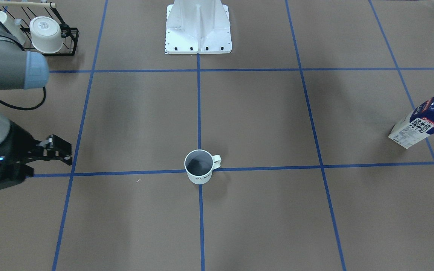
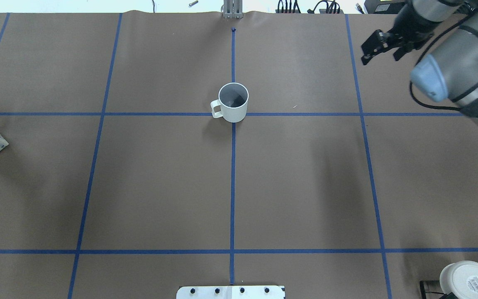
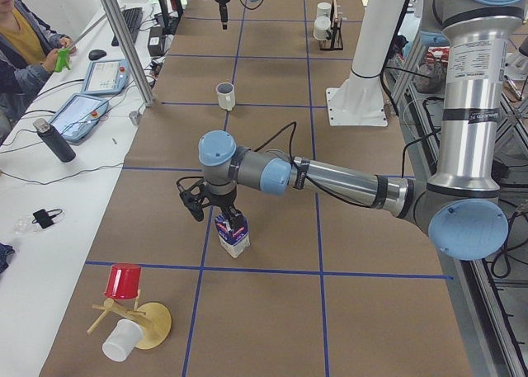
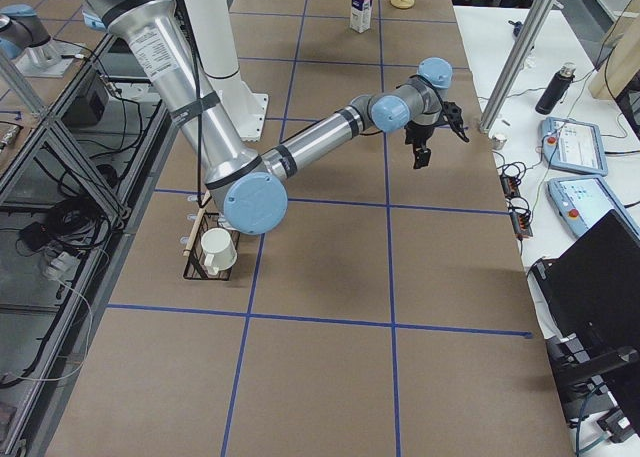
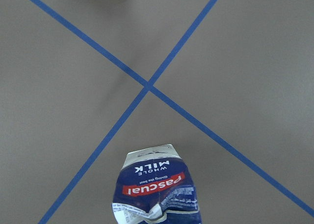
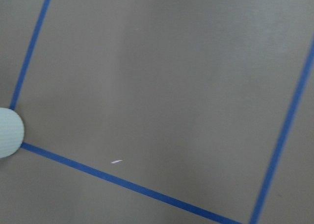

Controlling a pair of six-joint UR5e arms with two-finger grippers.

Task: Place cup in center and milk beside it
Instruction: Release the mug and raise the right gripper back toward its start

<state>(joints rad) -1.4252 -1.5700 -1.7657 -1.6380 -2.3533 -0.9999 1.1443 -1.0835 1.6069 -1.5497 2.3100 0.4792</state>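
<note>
The cup [image 1: 198,171], a white mug with a dark inside and "HOME" lettering, stands upright on the center tape crossing [image 2: 233,118]; it also shows in the overhead view [image 2: 233,101]. The milk [image 1: 424,122], a blue and white carton with a green cap, stands far off at the table's end on my left; the left wrist view looks down on it [image 5: 157,189]. My left gripper [image 3: 216,216] hangs at the carton's top [image 3: 233,235]; it is open. My right gripper [image 2: 381,58] is open and empty, well apart from the cup.
A black dish rack [image 1: 70,41] with a white mug [image 1: 45,34] stands near my right arm's base. The white robot pedestal [image 1: 198,28] is behind the center. A wooden mug stand with a red cup [image 3: 124,282] stands beyond the carton. An operators' bench lines the far edge.
</note>
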